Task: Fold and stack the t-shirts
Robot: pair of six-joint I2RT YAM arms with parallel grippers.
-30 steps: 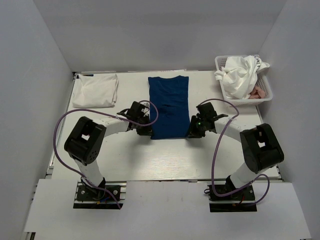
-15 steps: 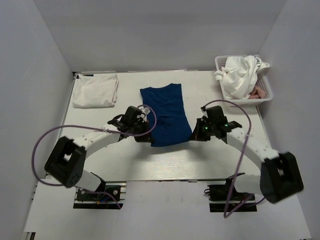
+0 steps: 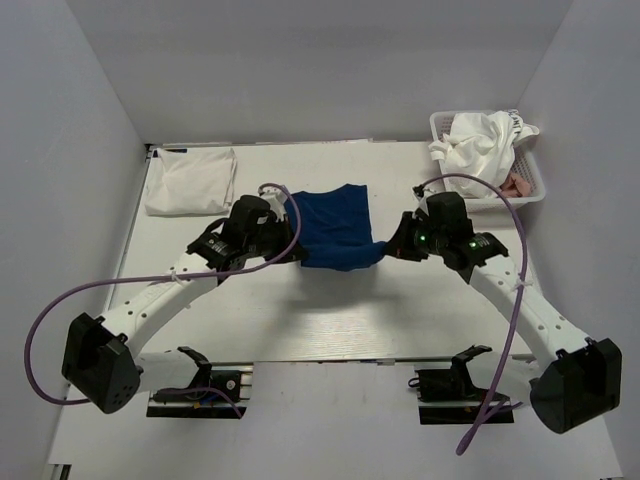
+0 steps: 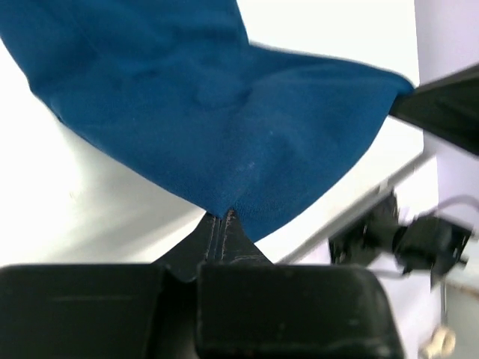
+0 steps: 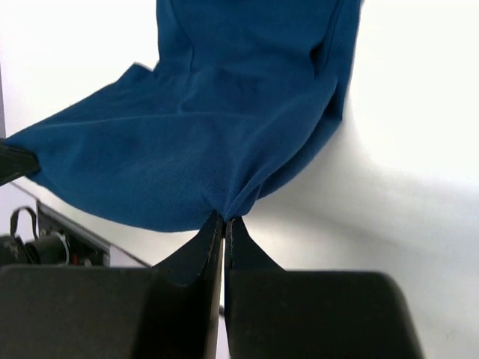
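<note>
The navy blue t-shirt hangs between my two grippers above the middle of the table, its near edge lifted and carried toward the far edge. My left gripper is shut on its near left corner. My right gripper is shut on its near right corner. A folded white t-shirt lies at the far left of the table. Crumpled white t-shirts and a dusty pink one fill the white mesh basket at the far right.
Grey walls close the table on the left, back and right. Purple cables loop off both arms. The table's near edge and the arm bases are at the bottom of the top view.
Both grippers have lifted the navy shirt's near edge and carried it away from the bases, toward the far edge. The shirt went from flat to doubled over and hanging.
</note>
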